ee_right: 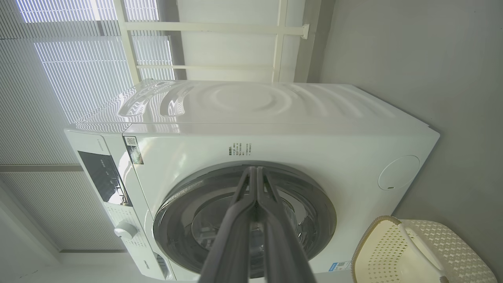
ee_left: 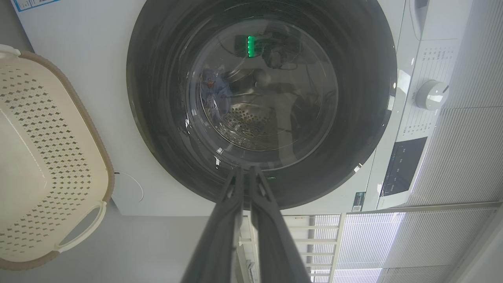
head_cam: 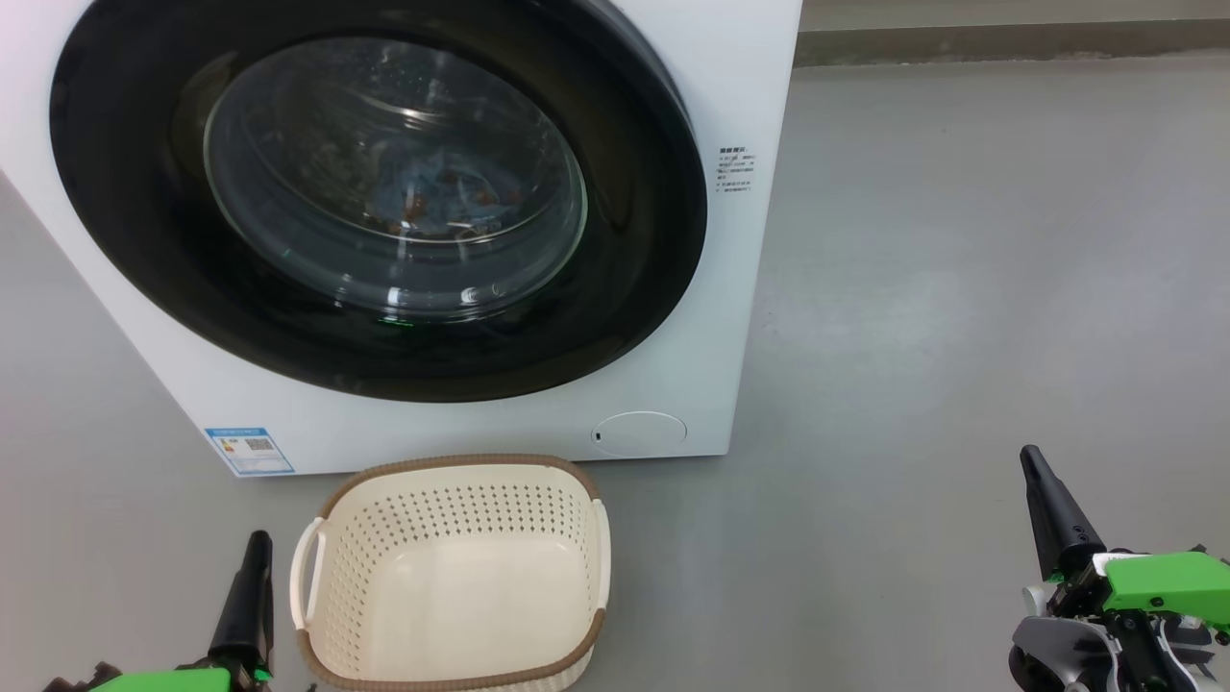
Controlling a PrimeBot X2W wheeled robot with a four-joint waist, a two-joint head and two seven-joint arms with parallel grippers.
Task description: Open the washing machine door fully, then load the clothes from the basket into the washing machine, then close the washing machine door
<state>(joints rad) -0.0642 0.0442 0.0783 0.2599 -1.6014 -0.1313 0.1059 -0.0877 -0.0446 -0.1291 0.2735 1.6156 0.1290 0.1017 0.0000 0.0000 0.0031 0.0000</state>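
The white washing machine (head_cam: 740, 288) stands ahead with its round black door (head_cam: 634, 288) flat against the front. Through the glass, blue clothes (head_cam: 432, 192) with orange-brown print lie in the drum, also visible as clothes (ee_left: 214, 92) in the left wrist view. The cream basket (head_cam: 452, 577) sits on the floor before the machine with nothing in it. My left gripper (head_cam: 258, 543) is low at the basket's left side, shut and holding nothing. My right gripper (head_cam: 1033, 459) is at the lower right over bare floor, shut and holding nothing.
Grey floor (head_cam: 961, 336) stretches to the right of the machine. A blue label (head_cam: 248, 450) and round white cap (head_cam: 639, 432) sit low on its front. The control panel and dial (ee_left: 430, 94) are on the machine's upper front. Window blinds stand behind it.
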